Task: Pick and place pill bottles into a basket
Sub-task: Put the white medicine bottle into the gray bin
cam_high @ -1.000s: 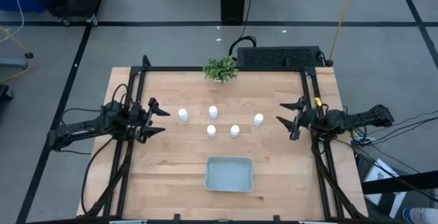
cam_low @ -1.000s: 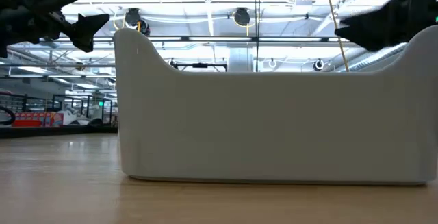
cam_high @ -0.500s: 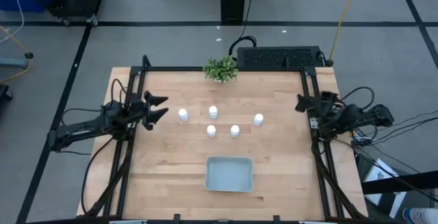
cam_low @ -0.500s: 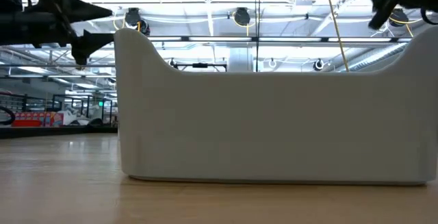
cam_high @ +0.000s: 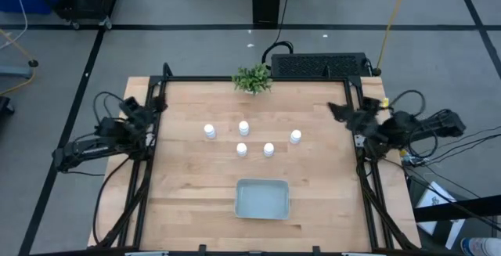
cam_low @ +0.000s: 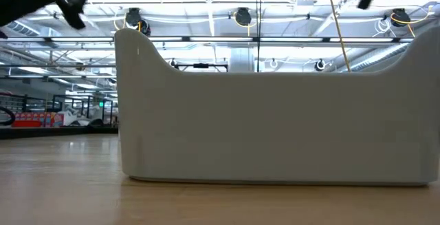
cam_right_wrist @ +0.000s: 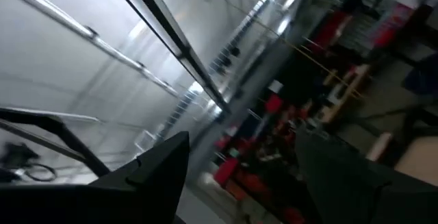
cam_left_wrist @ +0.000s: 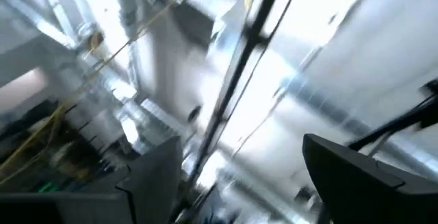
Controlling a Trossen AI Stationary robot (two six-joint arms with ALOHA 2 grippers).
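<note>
Five small white pill bottles stand upright on the wooden table: one at the left [cam_high: 210, 131], one at the far middle [cam_high: 244, 128], two nearer [cam_high: 241, 150] [cam_high: 268, 149], and one at the right [cam_high: 295, 136]. The pale grey-blue basket [cam_high: 262, 199] sits near the front edge; its wall [cam_low: 275, 125] fills the low view. My left gripper [cam_high: 150, 106] is open and empty at the table's left edge, raised and tipped upward. My right gripper [cam_high: 338, 110] is open and empty at the right edge, also tipped upward. Both wrist views [cam_left_wrist: 239, 155] [cam_right_wrist: 239, 142] look up into the room.
A small green plant [cam_high: 251, 77] stands at the table's far edge. A black frame [cam_high: 258, 79] runs along the far edge and both sides. A dark box [cam_high: 321, 65] lies behind the far right corner.
Both grippers have drawn back from the bottles, the left toward the table's left edge and the right toward the right edge. Both have risen and tipped upward. The bottles and basket have stayed in place.
</note>
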